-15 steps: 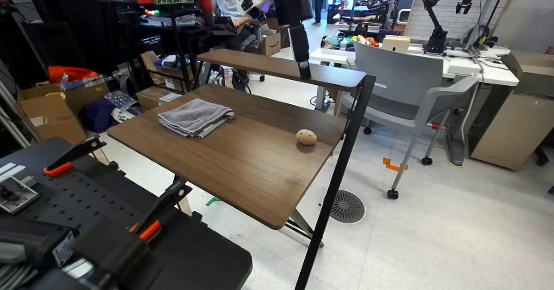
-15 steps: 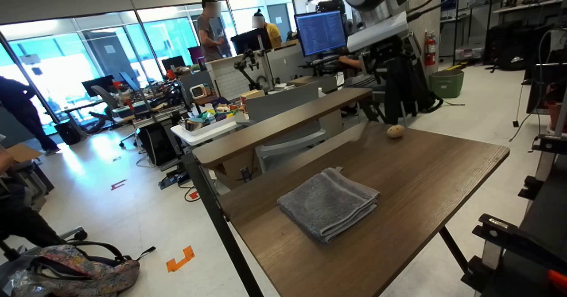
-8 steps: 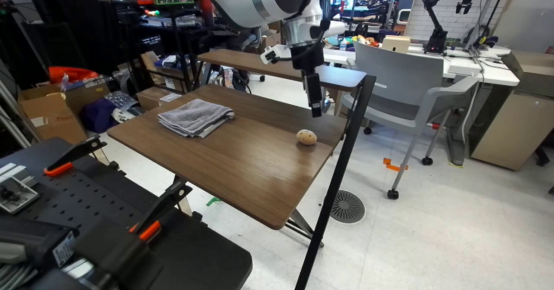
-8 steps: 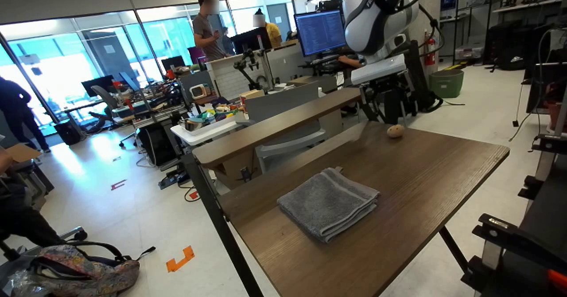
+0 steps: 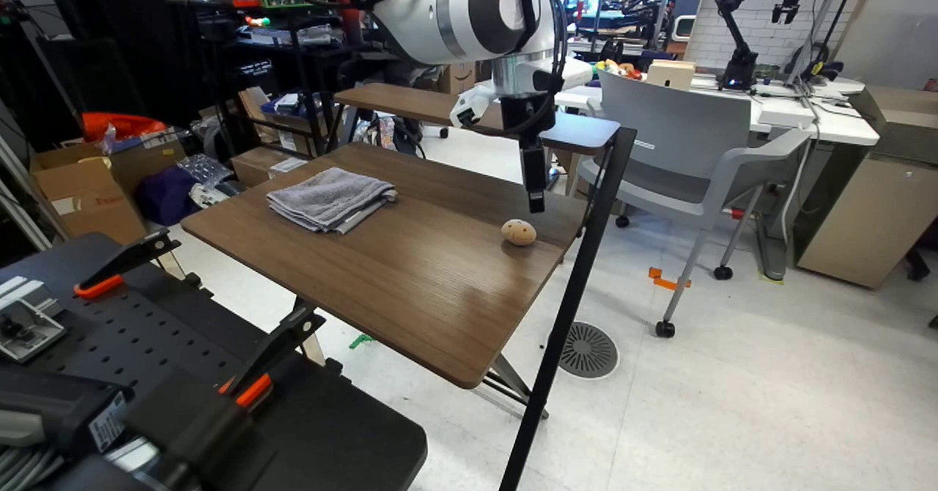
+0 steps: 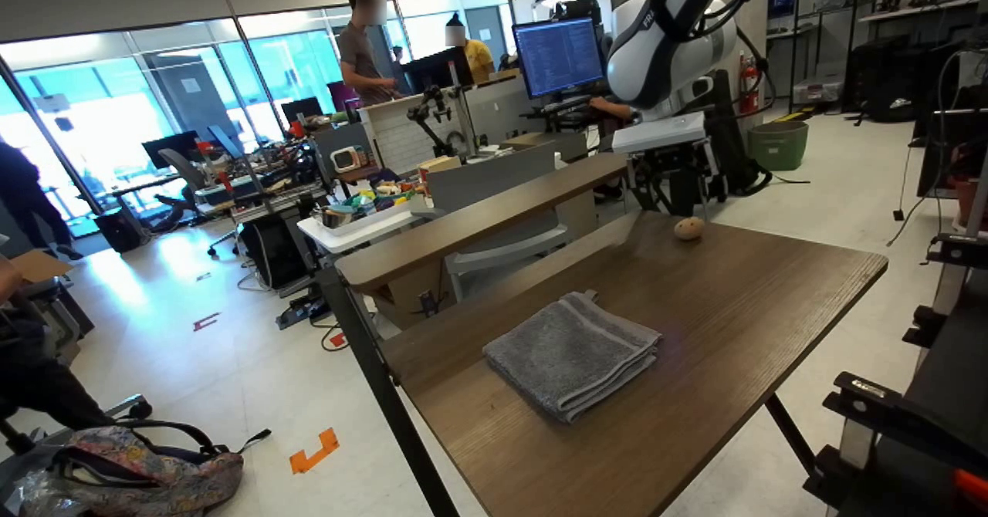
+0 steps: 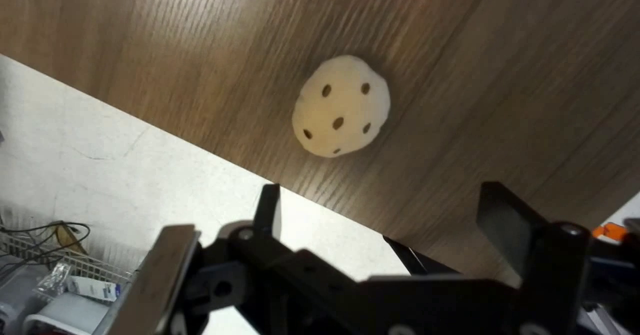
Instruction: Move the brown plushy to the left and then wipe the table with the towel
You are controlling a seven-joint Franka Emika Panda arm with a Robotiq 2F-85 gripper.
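The brown plushy [image 5: 519, 232] is a small tan lump with dark spots, resting on the dark wood table [image 5: 410, 271] near one end. It also shows in an exterior view [image 6: 689, 229] and ahead of the fingertips in the wrist view [image 7: 342, 106]. The gray towel [image 5: 333, 198] lies folded toward the table's opposite end, also in an exterior view [image 6: 571, 355]; it is out of the wrist view. My gripper [image 7: 381, 190] is open and empty, its two fingers wide apart. In an exterior view the gripper [image 5: 536, 201] points down above and just behind the plushy, apart from it.
A raised wooden shelf [image 5: 440, 110] runs along the table's long side, held by a slanted black post [image 5: 568, 308]. A gray chair [image 5: 681, 139] stands beyond it. A black bench [image 5: 352, 418] with clamps [image 5: 278, 348] stands along the opposite side.
The arm has come down into view and the gripper has lowered toward the plushy, with only a small further drop in the last half second. The plushy and towel have not moved.
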